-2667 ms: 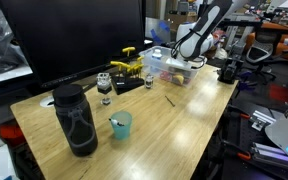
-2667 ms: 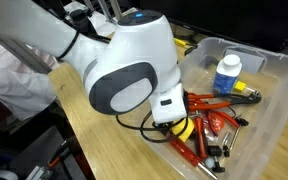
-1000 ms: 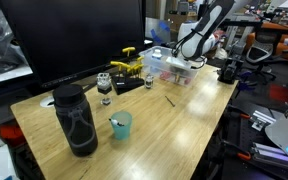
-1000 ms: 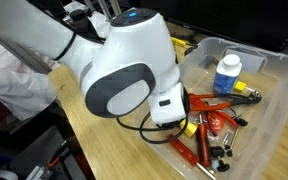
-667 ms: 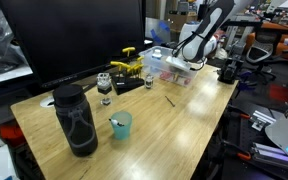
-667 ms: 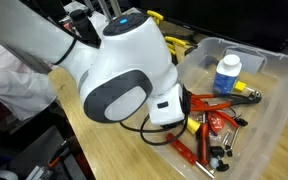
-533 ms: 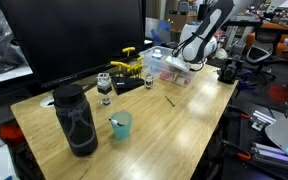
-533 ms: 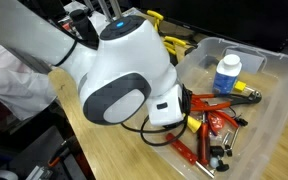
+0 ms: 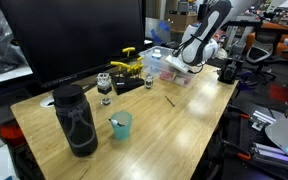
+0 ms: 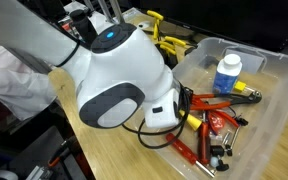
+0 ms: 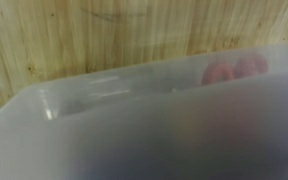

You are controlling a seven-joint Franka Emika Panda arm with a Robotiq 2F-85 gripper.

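My gripper [image 9: 191, 65] reaches down into a clear plastic bin [image 10: 256, 48] at the far end of the wooden table [image 9: 154, 125]. The big white wrist [image 10: 124, 75] hides the fingers in the close exterior view, so I cannot see whether anything is held. Below the wrist in the bin lie red-handled pliers [image 10: 206, 103] and a yellow-handled tool [image 10: 196, 127]. A white bottle with a blue label [image 10: 227, 75] stands further back. The wrist view is a blur of the bin's cloudy wall [image 11: 144, 125], with red shapes [image 11: 234, 70] behind it and table wood [image 11: 104, 35] above.
A black bottle [image 9: 76, 120] and a teal cup [image 9: 121, 125] stand at the near end of the table. A dark monitor [image 9: 74, 35], a small jar [image 9: 105, 88], yellow T-handle hex keys [image 9: 127, 65] and a loose pen [image 9: 169, 100] lie between them and the bin [image 9: 172, 72].
The wrist has turned and shifted a little to the left over the bin's near corner. Some tools in the bin have moved a little.
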